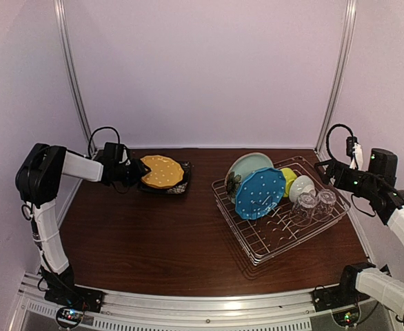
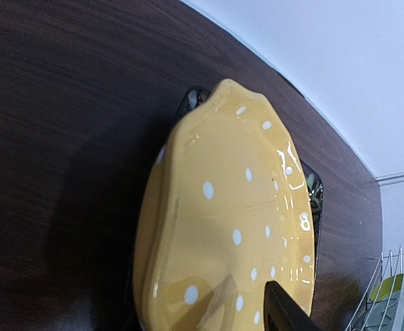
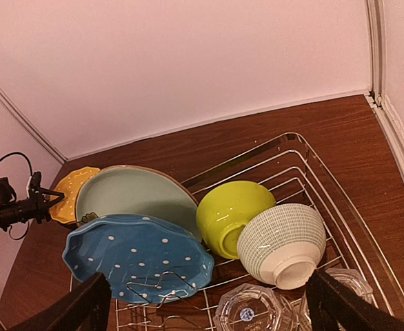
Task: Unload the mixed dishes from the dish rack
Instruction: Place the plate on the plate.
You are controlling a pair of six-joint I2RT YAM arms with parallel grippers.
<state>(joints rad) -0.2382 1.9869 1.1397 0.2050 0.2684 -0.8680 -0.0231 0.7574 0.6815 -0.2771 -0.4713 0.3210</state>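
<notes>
- Orange dotted plate (image 1: 162, 171) stacked on black floral square plate (image 1: 182, 186), sparing desk (image 1: 154, 241) room.
- Left claw (image 1: 134, 172) at its rim; grip unclear to us.
- Right claw (image 3: 209, 279) spread wide, empty, facing dish rack (image 1: 238, 231).

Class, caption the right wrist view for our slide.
Blue plate, teal plate, green bowl, white bowl and glasses sit in the rack.

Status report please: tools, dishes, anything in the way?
Left tool at orange plate, grip unclear. Right tool open near dish rack. Six dishes inside it. Nothing blocking.
</notes>
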